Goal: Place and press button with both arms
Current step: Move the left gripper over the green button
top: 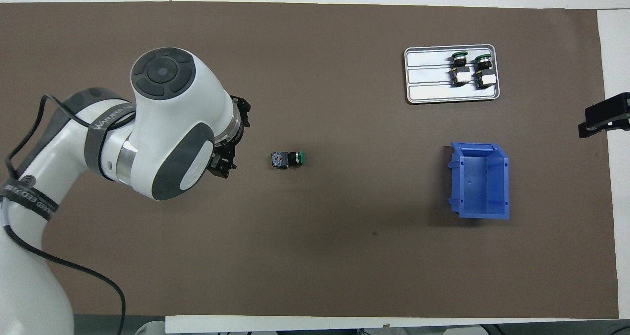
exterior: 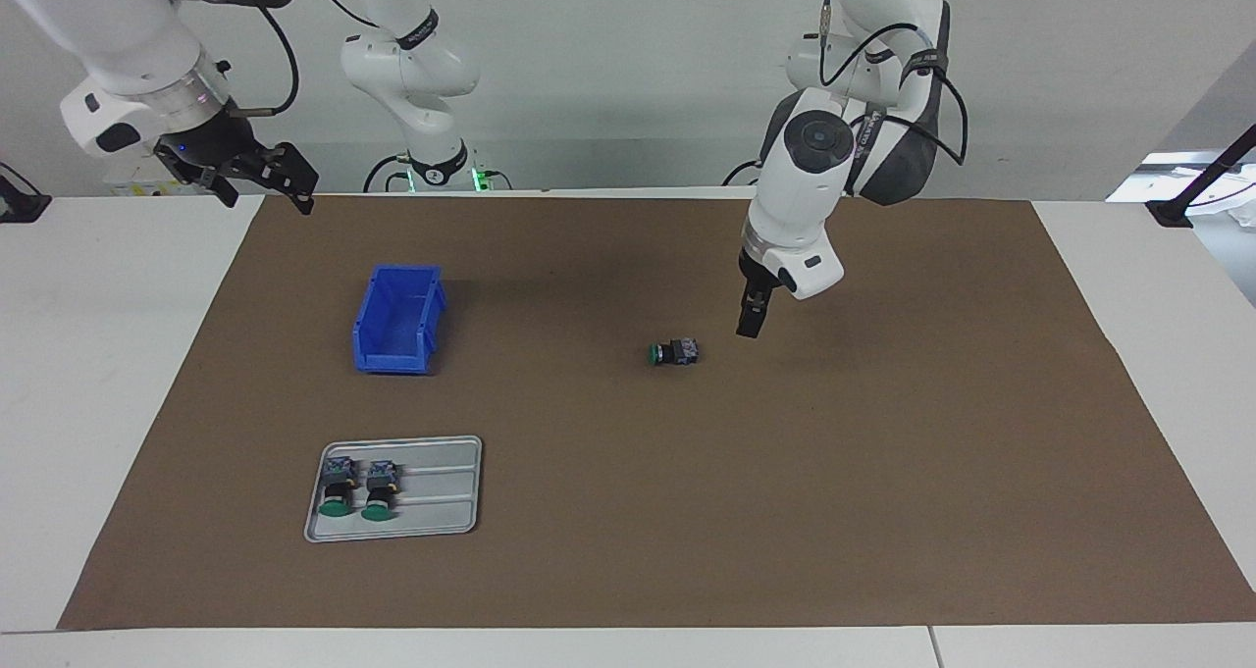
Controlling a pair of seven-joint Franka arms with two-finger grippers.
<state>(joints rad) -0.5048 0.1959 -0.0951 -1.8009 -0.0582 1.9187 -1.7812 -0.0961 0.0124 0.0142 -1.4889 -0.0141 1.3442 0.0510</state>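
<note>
The button [exterior: 673, 352] [top: 288, 159] lies on its side on the brown mat near the table's middle, its green cap pointing toward the right arm's end. My left gripper [exterior: 749, 323] [top: 236, 139] hangs open well above the mat, beside the button on the left arm's side, a short gap away and touching nothing. The right gripper [exterior: 273, 192] [top: 603, 116] is raised and open over the mat's edge at its own end, holding nothing.
A blue bin [exterior: 397, 320] [top: 480, 180] stands open-topped toward the right arm's end. Farther from the robots, a grey tray [exterior: 442, 491] [top: 428, 74] holds two more green-capped buttons [exterior: 337, 491] [exterior: 378, 491].
</note>
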